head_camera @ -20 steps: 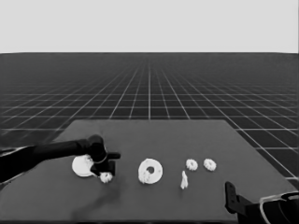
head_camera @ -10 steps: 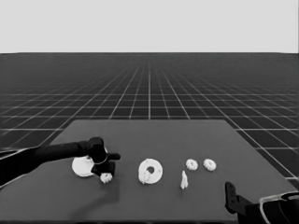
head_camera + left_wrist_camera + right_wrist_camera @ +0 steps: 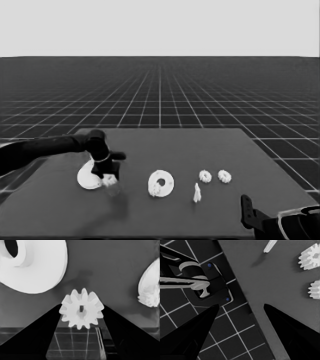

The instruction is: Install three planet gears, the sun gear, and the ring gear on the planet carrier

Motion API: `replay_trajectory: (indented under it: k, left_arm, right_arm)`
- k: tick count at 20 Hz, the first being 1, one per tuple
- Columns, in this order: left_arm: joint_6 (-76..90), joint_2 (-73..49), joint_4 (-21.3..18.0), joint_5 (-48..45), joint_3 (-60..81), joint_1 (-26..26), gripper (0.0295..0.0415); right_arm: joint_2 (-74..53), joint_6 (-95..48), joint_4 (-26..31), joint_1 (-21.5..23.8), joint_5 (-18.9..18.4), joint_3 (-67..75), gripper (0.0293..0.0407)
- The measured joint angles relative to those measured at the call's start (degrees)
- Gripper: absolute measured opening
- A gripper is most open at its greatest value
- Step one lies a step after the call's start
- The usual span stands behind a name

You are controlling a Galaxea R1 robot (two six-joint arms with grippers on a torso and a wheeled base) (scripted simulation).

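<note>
While my left gripper [image 3: 109, 176] hung over the table's [image 3: 210, 142] left end in the head view, it pinched a planet gear [image 3: 109, 181] beside the larger round part [image 3: 86, 176]. The smaller round part [image 3: 161, 183] lay mid-table; my right gripper [image 3: 246, 212] was parked at the near right corner.

From the left wrist, both fingers pressed the gear's [image 3: 81, 309] toothed rim; I judged it light, rigid, slippery, best held across opposite teeth.

From the right wrist, my fingers [image 3: 192, 332] stood apart, empty.
</note>
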Motion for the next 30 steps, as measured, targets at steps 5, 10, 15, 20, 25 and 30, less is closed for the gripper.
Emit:
replay_trajectory:
  k: [5, 10, 15, 20, 25, 30]
  left_arm:
    - [-0.12, -0.11, -1.47, 0.48, 0.29, -1.48, 0.0312]
    - [-2.64, 33.86, -3.09, 1.52, -31.31, -3.28, 0.0312]
    - [1.28, 39.51, -3.44, 0.94, -40.67, -3.31, 0.0312]
    - [4.92, 41.8, 2.93, -2.68, -47.36, 4.06, 0.0312]
    - [5.55, 42.23, 3.63, -3.28, -48.56, 4.85, 0.0312]
    - [5.59, 42.25, 3.68, -3.33, -48.64, 4.89, 0.0383]
  right_arm:
    - [0.0, 0.0, 0.0, 0.0, 0.0, 0.0, 0.0385]
    - [0.0, 0.0, 0.0, 0.0, 0.0, 0.0, 0.0385]
    - [0.0, 0.0, 0.0, 0.0, 0.0, 0.0, 0.0385]
    - [0.0, 0.0, 0.0, 0.0, 0.0, 0.0, 0.0385]
    - [0.0, 0.0, 0.0, 0.0, 0.0, 0.0, 0.0385]
    - [0.0, 0.0, 0.0, 0.0, 0.0, 0.0, 0.0385]
